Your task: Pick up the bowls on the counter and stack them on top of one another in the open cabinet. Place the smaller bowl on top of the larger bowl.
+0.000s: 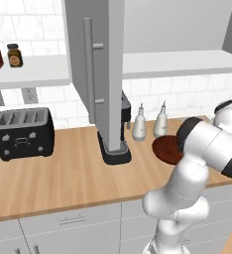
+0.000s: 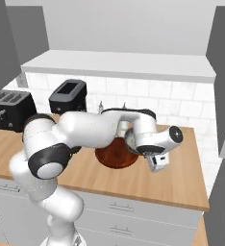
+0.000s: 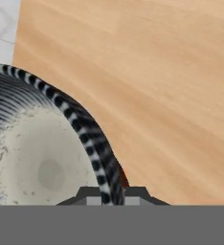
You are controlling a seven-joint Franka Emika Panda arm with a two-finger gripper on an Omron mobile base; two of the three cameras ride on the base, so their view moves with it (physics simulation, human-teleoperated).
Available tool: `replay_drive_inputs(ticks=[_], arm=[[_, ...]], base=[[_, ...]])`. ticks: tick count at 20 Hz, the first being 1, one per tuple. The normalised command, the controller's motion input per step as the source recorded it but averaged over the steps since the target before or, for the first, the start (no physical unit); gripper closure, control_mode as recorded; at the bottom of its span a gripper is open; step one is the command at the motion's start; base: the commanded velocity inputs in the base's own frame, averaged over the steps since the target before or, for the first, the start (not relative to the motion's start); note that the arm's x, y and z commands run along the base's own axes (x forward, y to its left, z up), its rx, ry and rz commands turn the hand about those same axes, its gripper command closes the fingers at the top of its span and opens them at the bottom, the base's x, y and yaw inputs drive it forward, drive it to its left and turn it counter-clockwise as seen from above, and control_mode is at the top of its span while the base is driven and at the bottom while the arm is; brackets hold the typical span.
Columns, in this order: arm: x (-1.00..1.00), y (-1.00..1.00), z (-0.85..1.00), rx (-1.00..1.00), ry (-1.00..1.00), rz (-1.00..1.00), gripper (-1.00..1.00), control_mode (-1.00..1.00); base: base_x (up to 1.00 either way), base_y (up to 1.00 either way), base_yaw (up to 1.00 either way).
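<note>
Light wooden counter (image 1: 63,173) against white tile; grey cabinet (image 1: 105,74) open above, pale shelf inside. Larger bowl (image 2: 115,154) sits on the counter, partly under the arm. Fingers (image 3: 112,195) are nearly closed, one each side of the smaller bowl (image 3: 37,158) rim, pinching it.

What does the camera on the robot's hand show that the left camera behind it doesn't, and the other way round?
Hand view alone: the smaller bowl up close, pale inside, its striped rim between the claw tips.

Left base view alone: the toaster, two white bottles, the open cabinet door with its bar handle, jars on a shelf, and the larger bowl partly behind the arm.

Both: the wooden counter.
</note>
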Motion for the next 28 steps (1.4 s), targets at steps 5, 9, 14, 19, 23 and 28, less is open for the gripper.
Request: replay_drive_inputs(ticks=[5, 9, 14, 19, 23, 28], arm=[[-0.03, 0.79, 0.26, 0.0, -0.02, 0.02, 1.0, -1.0], [0.02, 0.48, 0.04, -0.01, 0.06, 0.01, 1.0, -1.0], [0.25, 0.16, -0.07, -0.04, 0.15, 0.01, 1.0, -1.0], [0.27, 0.0, -0.09, -0.03, 0.11, 0.0, 1.0, -1.0], [0.2, 0.0, -0.08, -0.01, 0.12, 0.0, 1.0, -1.0], [0.05, 0.0, -0.31, -0.06, 0.24, 0.0, 1.0, -1.0]], base=[[0.0, 0.0, 0.0], [0.0, 0.0, 0.0], [0.0, 0.0, 0.0], [0.0, 0.0, 0.0], [0.0, 0.0, 0.0], [0.0, 0.0, 0.0]])
